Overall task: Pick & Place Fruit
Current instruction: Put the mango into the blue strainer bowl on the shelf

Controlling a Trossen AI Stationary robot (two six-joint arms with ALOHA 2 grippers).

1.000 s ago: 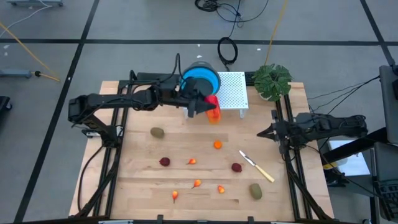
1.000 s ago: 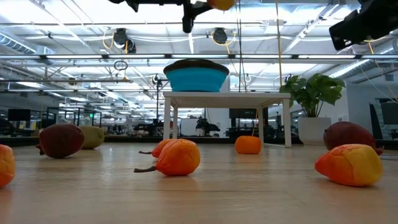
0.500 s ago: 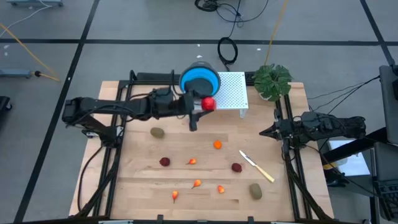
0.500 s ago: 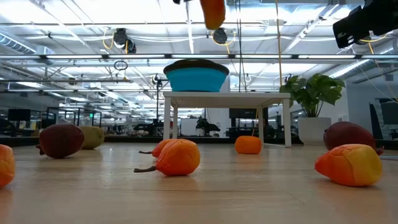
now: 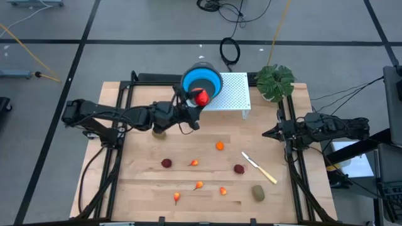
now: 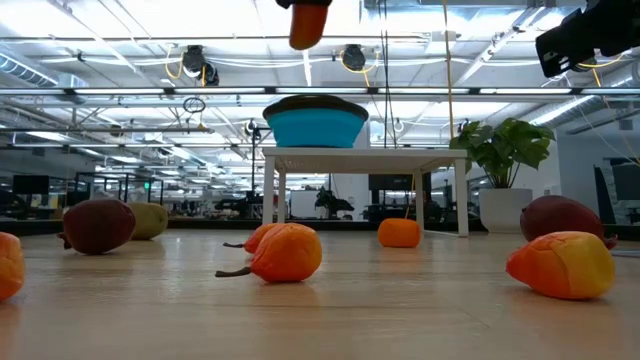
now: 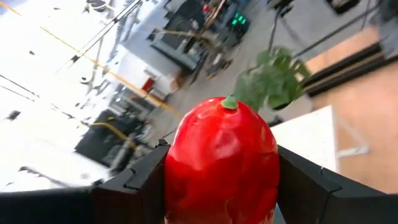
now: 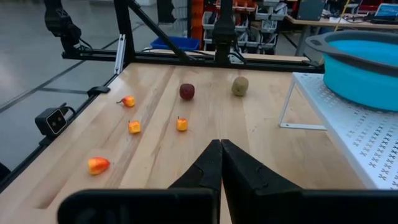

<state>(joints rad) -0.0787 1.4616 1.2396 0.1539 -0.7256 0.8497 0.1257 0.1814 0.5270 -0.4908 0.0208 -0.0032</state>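
Observation:
An elongated red fruit (image 5: 201,97) with a small green stem hangs in the air with my left gripper (image 5: 197,100) part closed on it. In the high view it shows over the near rim of the blue bowl (image 5: 202,79), which stands on a white perforated stand (image 5: 235,94). In the low view the fruit (image 6: 308,20) hangs high above the bowl (image 6: 315,122). My right gripper (image 5: 269,132) waits shut at the table's right edge. More fruit rests on the table: dark red balls (image 5: 166,163) (image 5: 239,169), brown-green ovals (image 5: 159,133) (image 5: 258,192), an orange piece (image 5: 220,146). My left gripper pinches the red fruit by its two opposite sides (image 7: 177,168) between its two fingers (image 7: 137,186), with the stem end (image 7: 229,103) pointing away from the wrist. The fingers reach in level from the table's left. The fruit is lifted clear of table and bowl.
A knife (image 5: 259,167) lies near the right dark red ball. Small orange-red bits (image 5: 194,163) (image 5: 199,185) (image 5: 223,191) are scattered toward the near edge. A potted plant (image 5: 274,80) stands at the far right corner. Black frame rails run along both sides.
My left gripper has carried the fruit toward the table's left and a little toward the far edge, from in front of the stand to the bowl's near rim. The wrist has rolled about a quarter turn, so the fruit's red side now faces up.

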